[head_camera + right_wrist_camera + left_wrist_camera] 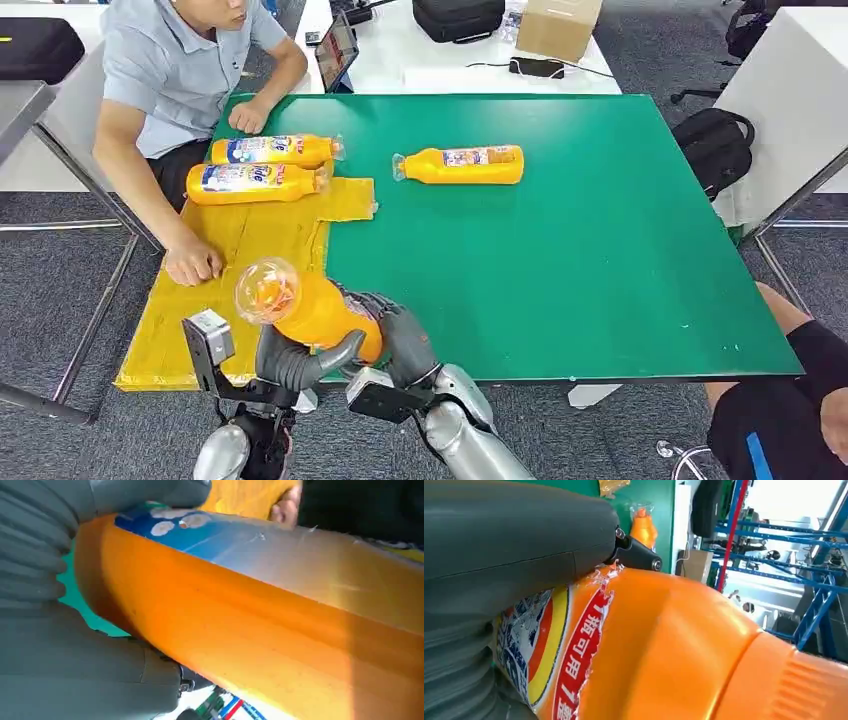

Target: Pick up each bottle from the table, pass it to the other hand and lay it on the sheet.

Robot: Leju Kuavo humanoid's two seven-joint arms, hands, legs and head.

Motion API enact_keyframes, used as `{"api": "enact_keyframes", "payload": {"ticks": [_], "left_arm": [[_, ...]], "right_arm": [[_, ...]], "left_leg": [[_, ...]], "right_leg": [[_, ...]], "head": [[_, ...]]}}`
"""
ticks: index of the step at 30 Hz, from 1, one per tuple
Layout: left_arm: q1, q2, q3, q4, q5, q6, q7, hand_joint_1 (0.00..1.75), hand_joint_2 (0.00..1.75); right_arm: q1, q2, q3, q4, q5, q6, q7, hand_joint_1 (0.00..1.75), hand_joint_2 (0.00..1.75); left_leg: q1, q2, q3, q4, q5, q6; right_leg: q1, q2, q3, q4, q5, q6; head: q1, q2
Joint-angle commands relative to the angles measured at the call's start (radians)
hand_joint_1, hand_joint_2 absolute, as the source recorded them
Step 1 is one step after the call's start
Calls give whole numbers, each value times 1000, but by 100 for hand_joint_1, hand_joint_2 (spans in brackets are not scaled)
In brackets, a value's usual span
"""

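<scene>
The green desk lies in front of me, its near edge just past my wrists. A yellow sheet covers its left part from about the middle of the left edge down to the near left corner, with a tab reaching toward the middle of the desk.

A person sits at the far left corner, one hand at the far edge and the other resting on the sheet's left edge.

At the near edge, above the seam between sheet and bare green, I hold an orange bottle in both hands, its clear cap tipped up and toward the left. My left hand is curled under and around its body; my left wrist view shows the thumb pressed against the torn label. My right hand wraps the body from the right side, and its wrist view has my fingers lying along the orange wall.

Two more orange bottles lie on their sides on the sheet's far end, side by side with caps pointing right: the far bottle and the near bottle.

A fourth bottle lies on bare green toward the far edge, just right of the sheet's tab, cap pointing left.
</scene>
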Motion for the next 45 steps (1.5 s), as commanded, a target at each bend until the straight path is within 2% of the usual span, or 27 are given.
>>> {"api": "enact_keyframes", "payload": {"ticks": [1, 7, 12, 15, 17, 18, 20, 22, 24, 29, 32, 34, 37, 40, 41, 43, 45], "left_arm": [[-121, -14, 24, 207, 201, -30, 35, 175, 175], [-170, 3, 79, 208, 182, 18, 36, 175, 175], [-220, 54, 182, 169, 163, 46, 82, 175, 175], [-220, 54, 182, 169, 163, 46, 82, 175, 175], [-237, 108, 169, 169, -56, 139, 91, 175, 175], [-256, 126, 180, 170, -99, 151, 97, 175, 175], [-321, 201, 191, 203, -261, 184, 131, 175, 175], [-386, 235, 229, 248, -326, 170, 158, 175, 175], [-386, 235, 229, 248, -326, 170, 158, 175, 175], [-543, 377, 215, 433, -618, 136, 199, 175, 175], [-613, 426, 231, 546, -680, 119, 178, 175, 175], [-623, 435, 231, 563, -691, 116, 176, 175, 175], [-681, 470, 194, 664, -809, 120, 192, 175, 175], [-765, 511, 72, 813, -985, 108, 197, 175, 175], [-788, 518, 37, 862, -1021, 99, 187, 175, 175], [-828, 516, -15, 965, -1054, 75, 152, 175, 175], [-828, 516, -15, 965, -1054, 75, 152, 175, 175]], "right_arm": [[-10, -1, 154, -17, -83, 1, -73, 0, 0], [-8, -24, 194, -65, -141, -12, -73, 0, 0], [-23, -34, 232, -76, -218, -13, -73, 0, 0], [-23, -34, 232, -76, -218, -13, -73, 0, 0], [-21, -37, 260, -77, -247, -23, -73, 0, 0], [-21, -40, 267, -75, -253, -23, -73, 0, 0], [-19, -52, 283, -89, -264, -41, -73, 0, 0], [-21, -59, 284, -99, -284, -38, -73, 0, 0], [-21, -59, 284, -99, -284, -38, -73, 0, 0], [-7, -71, 281, -160, -327, -16, -73, 0, 0], [2, -72, 303, -161, -332, -7, -73, 0, 0], [5, -74, 309, -165, -335, -8, -73, 0, 0], [5, -76, 317, -169, -357, 1, -73, 0, 0], [3, -76, 320, -172, -364, 15, -73, 0, 0], [2, -75, 322, -169, -365, 17, -73, 0, 0], [-1, -72, 329, -163, -371, 27, -73, 0, 0], [-1, -72, 329, -163, -371, 27, -73, 0, 0]], "left_leg": [[0, -1, 3, -1, 0, 2], [0, -2, 2, 0, 0, 2], [0, -1, 2, 0, 0, 2], [0, 2, 2, -1, 0, 1], [0, 2, 5, -2, 0, 2], [0, -1, 2, -1, 1, 1], [0, -2, 3, -2, 2, 2], [0, 0, 2, -2, 2, 1], [0, -1, 2, -2, 2, 1], [0, -3, 1, -1, 3, 1], [1, -3, 1, -1, 4, 1], [1, -1, 1, -1, 3, 1], [1, 0, 2, -1, 3, 1], [1, -3, 1, -1, 3, 1], [2, -6, 0, 0, 4, 1], [1, -5, 1, 0, 4, 1], [1, -2, 0, 0, 4, 0]], "right_leg": [[1, -3, 4, -1, -1, -3], [1, -4, 2, -1, -1, -2], [1, -3, 2, 0, 0, -3], [1, 0, 2, -1, 0, -3], [1, 0, 4, -2, 0, -4], [1, -2, 1, -1, 0, -2], [1, -4, 3, -2, 0, -3], [0, -2, 2, 0, 0, -2], [1, -3, 2, 0, 1, -4], [1, -5, 2, 1, 0, -3], [1, -5, 2, 1, 0, -3], [1, -3, 1, 1, 1, -3], [1, -3, 1, 1, 2, -5], [1, -6, 1, 1, 1, -5], [2, -9, 2, 1, 1, -5], [2, -8, 1, 1, 1, -5], [1, -5, -1, 1, 2, -4]], "head": [[0, 0], [0, 0], [0, 0], [1, 0], [0, 0], [0, 0], [1, 0], [1, 0], [1, 0], [1, 0], [0, 0], [0, 0], [0, 0], [1, 0], [1, 0], [1, 0], [1, 0]]}}
